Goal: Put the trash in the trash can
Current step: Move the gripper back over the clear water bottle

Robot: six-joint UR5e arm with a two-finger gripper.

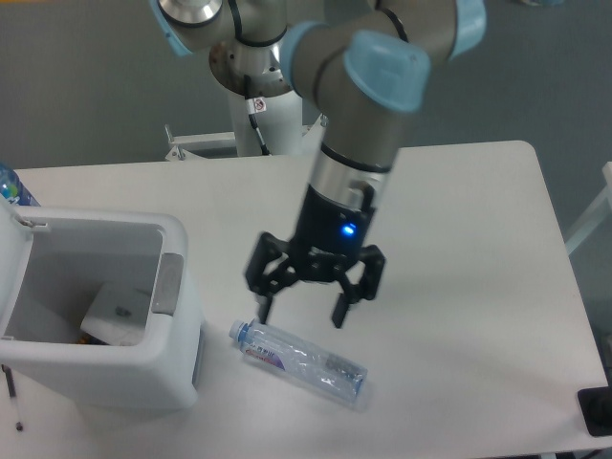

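A clear crushed plastic water bottle (301,361) with a red-blue label lies flat on the white table near the front edge, its cap end pointing left. My gripper (302,315) hangs high above the bottle, open and empty, with the fingers spread apart. The white boxy trash can (177,363) stands at the left with its lid swung open and a grey latch tab (168,284) on its rim. Something white and flat (120,316) lies inside the can; I cannot tell whether it is the crumpled wrapper.
The top of a darker blue bottle (11,186) shows at the far left edge behind the can's lid (11,263). A dark object (597,411) sits at the table's front right corner. The arm's base (263,120) stands behind the table.
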